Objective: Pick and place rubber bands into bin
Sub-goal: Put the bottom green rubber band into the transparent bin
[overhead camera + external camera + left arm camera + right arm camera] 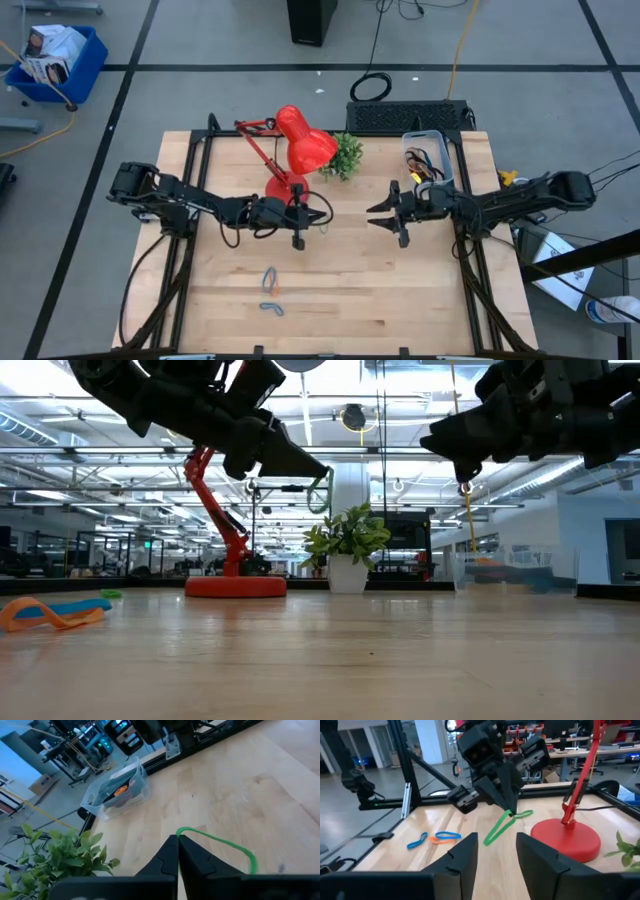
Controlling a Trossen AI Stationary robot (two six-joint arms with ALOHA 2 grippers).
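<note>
My left gripper (322,213) hovers above the table's middle, shut on a green rubber band (498,828). Facing it from the right is my right gripper (374,214), whose fingers (462,849) stand open with nothing between them, a short way from the band. The clear bin (428,156) stands at the table's far right with several bands inside. A blue band (417,840) and an orange band (445,837) lie flat on the table nearer the front, and another blue band (272,308) lies beyond them toward the near edge. My left gripper pinches the green band's upper end (509,813) between its two fingertips (170,851). The fingers slant slightly down, pointing toward the table's right. The band hangs slack below the fingertips as a long loop (323,491), lifted clear of the table.
A red desk lamp (296,148) stands on its round base (566,838) behind my left gripper. A small potted plant (343,156) sits between the lamp and the bin. Bare wood lies toward the near edge.
</note>
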